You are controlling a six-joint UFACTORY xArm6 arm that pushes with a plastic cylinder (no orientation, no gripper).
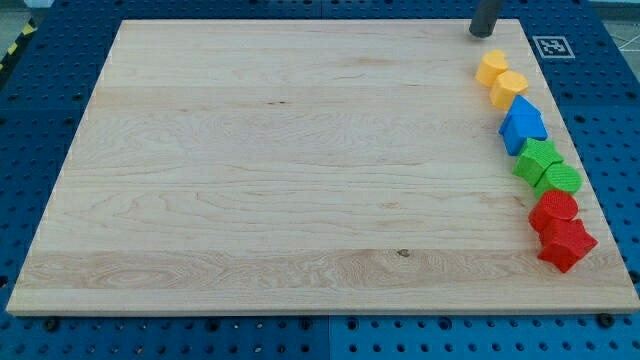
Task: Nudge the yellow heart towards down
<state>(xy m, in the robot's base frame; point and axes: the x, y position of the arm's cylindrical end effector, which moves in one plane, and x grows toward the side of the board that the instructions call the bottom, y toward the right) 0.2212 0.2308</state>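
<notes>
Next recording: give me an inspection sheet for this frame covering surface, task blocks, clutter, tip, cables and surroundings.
Surface: wooden board, flat, bare over most of its area.
Job's things: two yellow blocks at the view's upper right, touching; upper yellow block, lower yellow block; the upper one is the heart.
Clutter: two blue blocks, two green blocks, two red blocks, lined along the right edge.
Tip: my tip above the yellow blocks, apart from them.
Cables: nothing seen.
Surroundings: blue perforated table; marker tag.
</notes>
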